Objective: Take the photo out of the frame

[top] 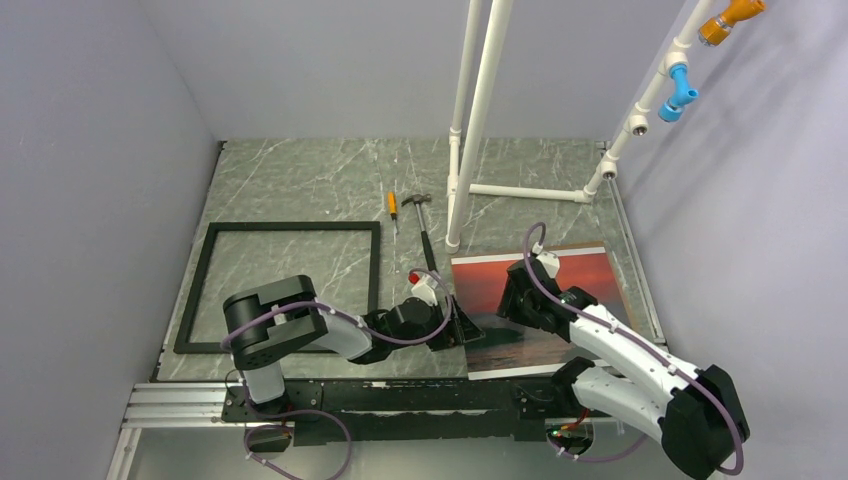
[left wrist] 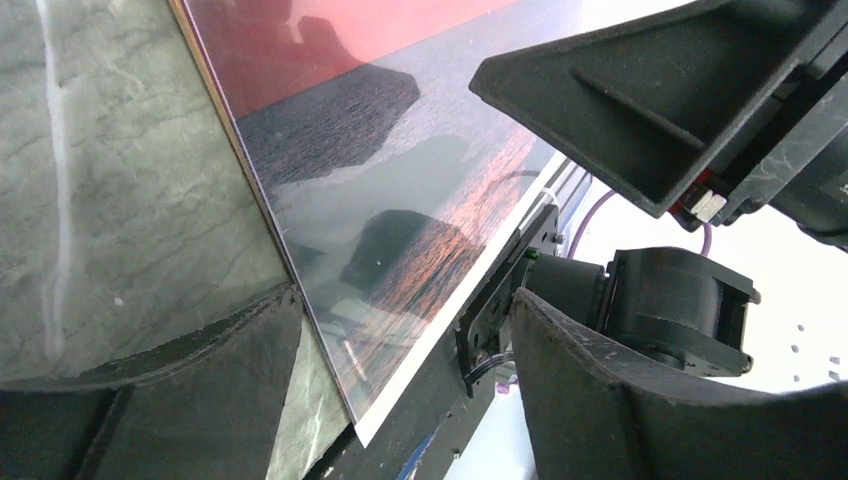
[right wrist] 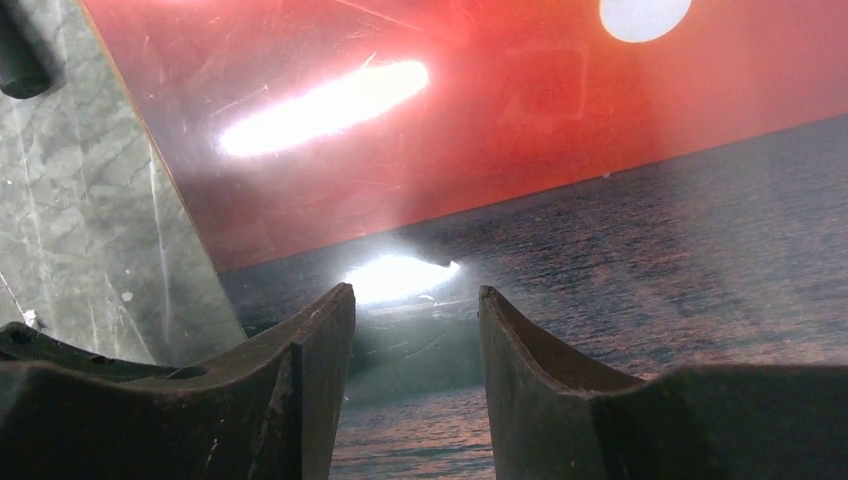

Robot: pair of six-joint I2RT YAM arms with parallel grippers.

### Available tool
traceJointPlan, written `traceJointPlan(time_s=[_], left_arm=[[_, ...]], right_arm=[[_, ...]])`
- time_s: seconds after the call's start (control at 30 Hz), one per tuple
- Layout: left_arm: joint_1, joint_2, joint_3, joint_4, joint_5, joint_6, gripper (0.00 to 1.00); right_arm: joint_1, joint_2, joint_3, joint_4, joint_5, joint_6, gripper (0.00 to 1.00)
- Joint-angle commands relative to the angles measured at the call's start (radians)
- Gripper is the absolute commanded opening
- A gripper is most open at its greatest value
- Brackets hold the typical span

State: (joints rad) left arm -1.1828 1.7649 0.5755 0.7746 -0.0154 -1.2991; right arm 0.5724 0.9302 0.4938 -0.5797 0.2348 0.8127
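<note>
Right of empty frame [top: 290,227], photo [top: 480,280] lies on counter [top: 300,180], long axis left-right. Your left claw [left wrist: 405,310], apart, straddles its left edge; right claw [right wrist: 415,300], half-apart, empty, above.

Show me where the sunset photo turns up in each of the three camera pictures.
Top external: the photo lies right of centre, toward the near edge of the table.
Left wrist: the photo fills the upper middle, one corner pointing down.
Right wrist: the photo fills nearly the whole picture.
Shared landmark: the grey marble table along the photo's left edge.
</note>
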Motion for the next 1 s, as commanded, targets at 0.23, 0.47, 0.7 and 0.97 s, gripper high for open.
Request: traceJointPlan(time_s=[0.23,0.47,0.7,0.97], left_arm=[[-0.015,-0.029,-0.015,0.103,0.006,-0.016,0.69],[-0.018,-0.030,-0.019,0.138,0.018,-0.031,0.65],[-0.023,-0.072,-0.041,0.122,-0.014,-0.020,0.67],[-0.014,-0.031,-0.035,0.178,0.006,-0.038,0.67]], right_arm=[[-0.002,0.025,0.002,0.050,0.023,0.014,0.49],[-0.001,0.026,-0.003,0.051,0.015,0.012,0.49],[0.000,0.034,0.002,0.072,-0.030,-0.026,0.51],[-0.002,0.000,0.004,0.075,-0.067,-0.039,0.68]])
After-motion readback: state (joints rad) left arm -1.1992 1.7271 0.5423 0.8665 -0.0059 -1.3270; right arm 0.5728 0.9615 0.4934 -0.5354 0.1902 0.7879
